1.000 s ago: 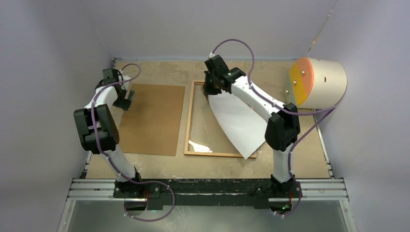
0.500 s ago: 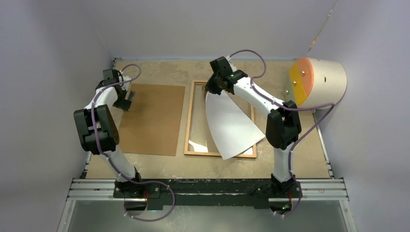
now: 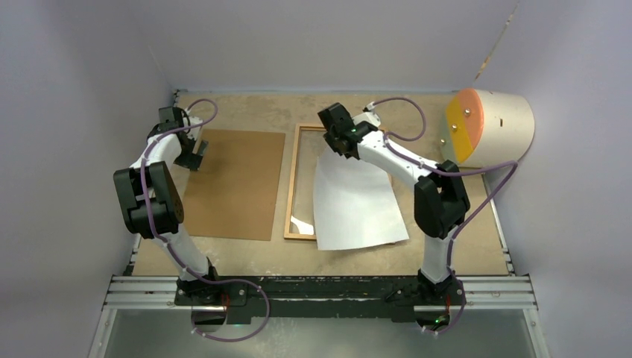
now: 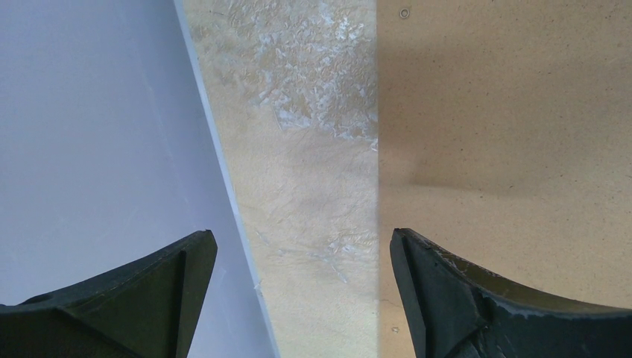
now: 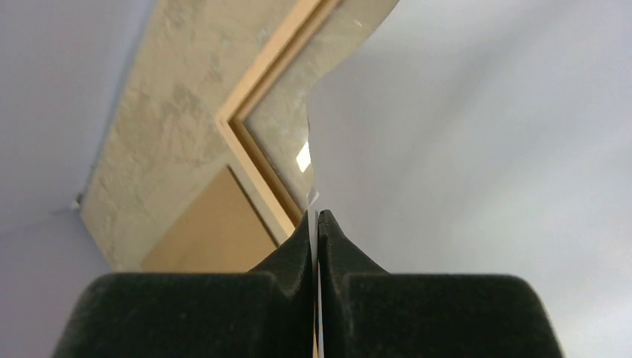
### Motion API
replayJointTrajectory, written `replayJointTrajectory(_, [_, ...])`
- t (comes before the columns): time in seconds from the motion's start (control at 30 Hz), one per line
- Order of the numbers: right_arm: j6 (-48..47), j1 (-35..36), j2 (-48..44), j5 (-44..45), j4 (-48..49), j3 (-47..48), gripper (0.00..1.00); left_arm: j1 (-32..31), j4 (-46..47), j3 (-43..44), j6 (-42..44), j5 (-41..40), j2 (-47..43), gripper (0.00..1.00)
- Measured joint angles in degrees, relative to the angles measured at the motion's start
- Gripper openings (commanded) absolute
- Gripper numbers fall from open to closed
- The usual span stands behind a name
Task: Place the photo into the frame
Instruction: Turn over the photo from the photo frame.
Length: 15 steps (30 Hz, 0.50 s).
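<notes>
Left arm (image 3: 149, 198), white links and black joints: folded, elbow at mid-left of the top view, wrist at upper left. Black two-finger left end effector (image 4: 299, 242) points down at the desk, fingers spread wide.

Right arm (image 3: 440, 201): stretched from lower right to upper centre. Black right end effector (image 5: 317, 220), fingers pressed together, pinching the edge of the large white-backed paper photo (image 3: 358, 201).

mottled tan table (image 3: 246, 108), brown board (image 3: 235, 183), orange-brown frame (image 3: 291, 186), pale drum (image 3: 503, 123) at right

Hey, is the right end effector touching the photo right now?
Touching. The right wrist view shows the right end effector shut on the photo, with the sheet's thin white edge clamped between the closed jaws.
</notes>
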Motion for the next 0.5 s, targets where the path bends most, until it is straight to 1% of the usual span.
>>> replayJointTrajectory(0.1, [1.95,-0.07,0.24,3.41,-1.25,2.67,0.00,0.00,0.09,0.00,0.00,0.02,0.00,0.92])
replayJointTrajectory(0.2, [2.64,-0.09,0.17,6.23,-0.59,2.86,0.00,0.00,0.17,-0.07,0.04,0.04,0.00,0.92])
replayJointTrajectory(0.33, [2.73,-0.09,0.26,7.91,-0.39,2.58,0.00,0.00,0.55,-0.90,0.52,0.00,-0.09,0.92])
replayJointTrajectory(0.5, [2.36,-0.09,2.23,9.29,-0.70,4.37,0.00,0.00,0.74,-1.01,0.87,0.00,-0.11,0.92])
